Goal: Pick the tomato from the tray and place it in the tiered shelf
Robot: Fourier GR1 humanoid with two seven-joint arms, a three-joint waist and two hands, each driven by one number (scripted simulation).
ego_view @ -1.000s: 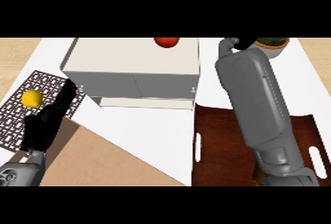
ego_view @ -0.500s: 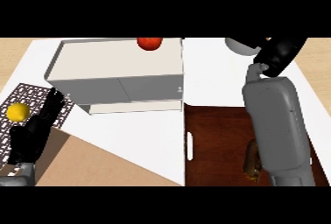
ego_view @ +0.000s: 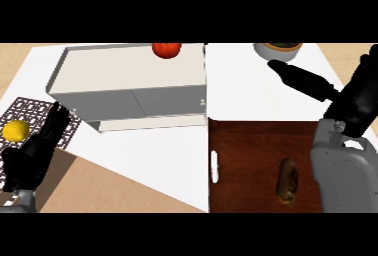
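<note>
1. Since half a second ago, right hand [ego_view: 353, 102] has pulled back from the view's top edge to about 3 o'clock; tomato [ego_view: 167, 49] has stayed on the shelf top.
2. At 9 o'clock: yellow fruit [ego_view: 15, 130] sits on a patterned mat [ego_view: 26, 108]. Left hand [ego_view: 37, 149] lies just beside it, fingers straight and relaxed, holding nothing, tips over the mat's edge.
3. At 11–12 o'clock: tiered shelf [ego_view: 129, 87], a pale box-like unit. Tomato rests on its top surface at the far edge, near 12 o'clock, clear of both hands.
4. At 1 o'clock: a pot [ego_view: 277, 49] at the top edge.
5. At 3 o'clock: right hand, fingers spread wide and straight, empty.
6. At 5 o'clock: dark wooden tray [ego_view: 244, 150] with white handle; a brown oblong item [ego_view: 286, 182] lies on it, beside the right forearm.
</note>
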